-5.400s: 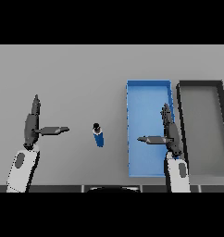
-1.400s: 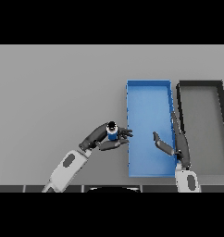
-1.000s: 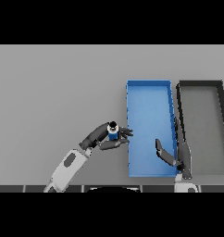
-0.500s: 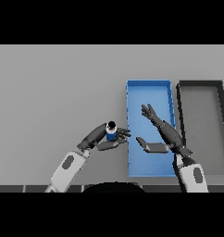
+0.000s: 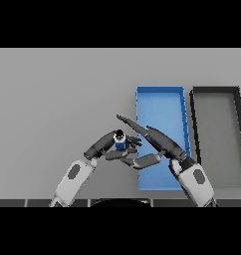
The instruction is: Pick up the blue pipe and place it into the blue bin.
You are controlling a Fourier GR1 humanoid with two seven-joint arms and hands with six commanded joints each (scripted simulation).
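Left hand (image 5: 106,145) clasps the blue pipe (image 5: 120,142); right hand (image 5: 153,141) reaches alongside, fingers straight.

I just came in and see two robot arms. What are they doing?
The left hand is holding a small blue pipe, with its fingers curled round it, just left of the blue bin. The right hand reaches over toward the pipe with straight fingers. The pipe is not in the bin yet. A dark bin sits to the right of the blue one.
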